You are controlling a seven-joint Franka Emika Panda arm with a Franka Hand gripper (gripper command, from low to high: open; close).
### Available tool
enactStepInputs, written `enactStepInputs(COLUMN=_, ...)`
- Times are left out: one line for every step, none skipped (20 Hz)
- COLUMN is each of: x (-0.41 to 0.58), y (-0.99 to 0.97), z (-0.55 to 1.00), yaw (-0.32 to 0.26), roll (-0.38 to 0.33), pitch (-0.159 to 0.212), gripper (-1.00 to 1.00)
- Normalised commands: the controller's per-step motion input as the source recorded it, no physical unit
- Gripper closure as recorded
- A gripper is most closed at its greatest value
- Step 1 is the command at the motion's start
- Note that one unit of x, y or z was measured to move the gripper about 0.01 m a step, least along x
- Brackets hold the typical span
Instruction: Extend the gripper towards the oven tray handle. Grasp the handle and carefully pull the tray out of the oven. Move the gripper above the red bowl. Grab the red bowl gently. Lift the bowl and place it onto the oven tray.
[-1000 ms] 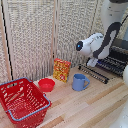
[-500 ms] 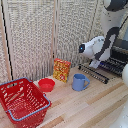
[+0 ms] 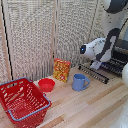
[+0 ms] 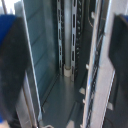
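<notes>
arm sits a touch nearer the oven point(image 3: 120, 52) than half a second ago; nothing else has shifted. left to right in the exterior view: basket point(image 3: 22, 101), red bowl point(image 3: 46, 84) on the table just beside it, box point(image 3: 61, 70), mug point(image 3: 79, 82), tray point(image 3: 100, 71), gripper point(image 3: 96, 65) over the tray. wrist view: fingers point(image 4: 11, 75) apart, nothing between them, oven interior ahead. judged step: handle pull. next: bowl untouched, well apart from the gripper.
</notes>
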Motion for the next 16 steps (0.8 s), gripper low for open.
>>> enactStepInputs(x=-0.129, y=-0.29, z=0.21, yaw=0.070, roll=0.032, pitch=0.000, gripper=1.00)
enactStepInputs(x=-0.117, y=-0.26, z=0.23, yaw=0.064, roll=0.038, pitch=0.000, gripper=1.00)
enactStepInputs(x=-0.097, y=-0.21, z=0.24, yaw=0.053, roll=0.035, pitch=0.000, gripper=1.00)
enactStepInputs(x=-0.014, y=-0.21, z=0.26, yaw=0.037, roll=0.057, pitch=0.000, gripper=1.00)
enactStepInputs(x=-0.040, y=-0.20, z=0.25, yaw=0.054, roll=0.074, pitch=0.000, gripper=1.00)
enactStepInputs(x=-0.063, y=-0.15, z=0.25, yaw=0.069, roll=0.093, pitch=0.000, gripper=1.00)
enactStepInputs(x=-0.051, y=-0.10, z=0.22, yaw=0.073, roll=0.089, pitch=0.014, gripper=1.00)
enactStepInputs(x=0.000, y=-0.09, z=0.16, yaw=0.064, roll=0.103, pitch=0.028, gripper=1.00)
enactStepInputs(x=0.000, y=-0.05, z=0.20, yaw=0.046, roll=0.120, pitch=0.041, gripper=1.00)
enactStepInputs(x=0.000, y=-0.04, z=0.20, yaw=0.036, roll=0.142, pitch=0.040, gripper=1.00)
enactStepInputs(x=0.000, y=0.00, z=0.21, yaw=0.033, roll=0.132, pitch=0.040, gripper=1.00)
enactStepInputs(x=0.000, y=0.00, z=0.19, yaw=0.036, roll=0.156, pitch=0.032, gripper=1.00)
enactStepInputs(x=0.000, y=0.11, z=0.15, yaw=0.024, roll=0.185, pitch=0.034, gripper=1.00)
enactStepInputs(x=0.014, y=0.23, z=0.12, yaw=0.013, roll=0.202, pitch=0.047, gripper=1.00)
enactStepInputs(x=0.000, y=0.37, z=0.08, yaw=0.015, roll=0.211, pitch=0.042, gripper=1.00)
enactStepInputs(x=0.006, y=0.47, z=0.06, yaw=0.007, roll=0.215, pitch=0.040, gripper=1.00)
